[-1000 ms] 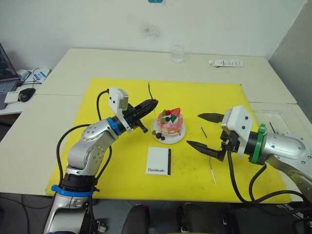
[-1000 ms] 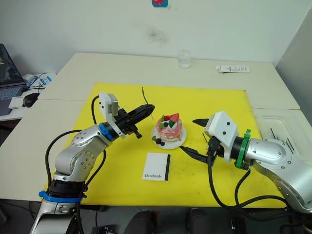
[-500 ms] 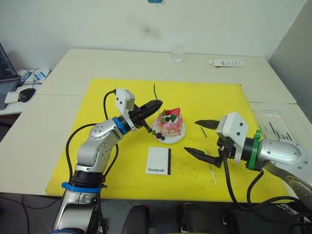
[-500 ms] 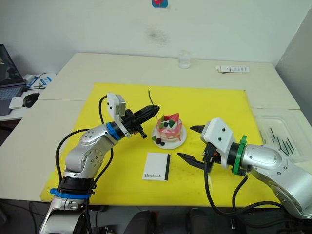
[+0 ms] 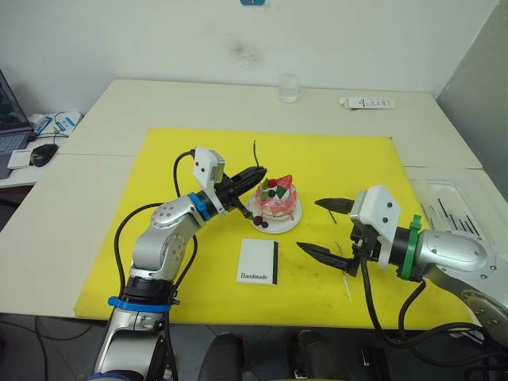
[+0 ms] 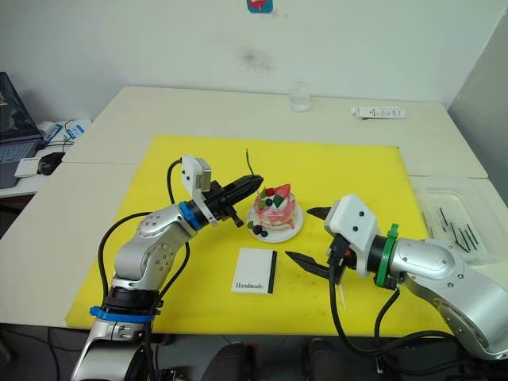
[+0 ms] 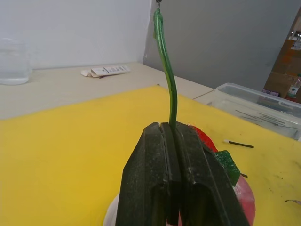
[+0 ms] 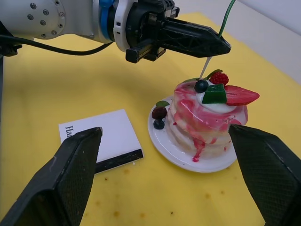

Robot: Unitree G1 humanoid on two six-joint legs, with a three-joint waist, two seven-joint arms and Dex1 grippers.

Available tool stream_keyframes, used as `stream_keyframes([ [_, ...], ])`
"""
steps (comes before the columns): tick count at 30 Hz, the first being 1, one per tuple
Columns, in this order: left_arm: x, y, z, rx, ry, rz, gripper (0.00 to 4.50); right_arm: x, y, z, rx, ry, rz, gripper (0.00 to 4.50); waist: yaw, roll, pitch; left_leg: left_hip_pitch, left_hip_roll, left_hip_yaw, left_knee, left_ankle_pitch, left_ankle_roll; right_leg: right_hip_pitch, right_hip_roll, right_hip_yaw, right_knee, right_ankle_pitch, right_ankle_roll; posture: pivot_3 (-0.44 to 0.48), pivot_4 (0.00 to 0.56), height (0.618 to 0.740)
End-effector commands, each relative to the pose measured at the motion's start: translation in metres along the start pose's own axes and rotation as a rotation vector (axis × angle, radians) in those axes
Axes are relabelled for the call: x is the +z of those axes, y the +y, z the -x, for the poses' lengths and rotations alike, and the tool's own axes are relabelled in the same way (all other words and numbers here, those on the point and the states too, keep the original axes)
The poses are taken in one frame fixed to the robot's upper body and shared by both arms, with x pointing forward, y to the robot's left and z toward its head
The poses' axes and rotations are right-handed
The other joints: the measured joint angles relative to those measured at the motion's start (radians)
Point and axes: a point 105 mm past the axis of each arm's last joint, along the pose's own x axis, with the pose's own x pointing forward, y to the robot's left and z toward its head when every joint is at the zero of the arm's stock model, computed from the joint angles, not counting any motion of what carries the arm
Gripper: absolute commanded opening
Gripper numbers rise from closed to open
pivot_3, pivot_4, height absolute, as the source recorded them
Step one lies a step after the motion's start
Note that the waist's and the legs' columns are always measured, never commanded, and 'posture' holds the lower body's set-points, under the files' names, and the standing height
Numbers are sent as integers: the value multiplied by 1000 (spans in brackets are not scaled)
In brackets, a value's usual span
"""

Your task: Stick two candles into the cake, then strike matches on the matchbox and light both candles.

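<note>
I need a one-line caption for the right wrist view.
Left gripper holds the green candle just above the cake, matchbox beside it.

Green candle (image 6: 250, 163) above cake (image 6: 275, 211)

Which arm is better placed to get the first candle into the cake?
Left. Its gripper is shut on the green candle, with the white pick end just above the cake. The right gripper is open and empty, beside the cake.
</note>
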Motion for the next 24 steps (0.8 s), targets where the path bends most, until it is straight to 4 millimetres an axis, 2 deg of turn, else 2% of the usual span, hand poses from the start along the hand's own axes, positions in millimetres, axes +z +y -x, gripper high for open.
stream_keyframes([
  [1, 12, 2, -1, -1, -39, -39, 0, 9, 0, 2, -16, -24, 45, 4466, 0, 0, 0, 0, 0, 0, 0, 0, 0, 0, 0, 0, 0, 0, 0, 0, 150, 740],
  [13, 8, 1, 0, -6, -41, -23, 0, 8, 2, 2, -15, -26, 50, 4466, 0, 0, 0, 0, 0, 0, 0, 0, 0, 0, 0, 0, 0, 0, 0, 0, 150, 740],
  [24, -12, -2, 5, -3, -11, -46, 0, 8, 0, 1, -41, -34, 66, 4466, 0, 0, 0, 0, 0, 0, 0, 0, 0, 0, 0, 0, 1, 0, 0, 0, 150, 740],
])
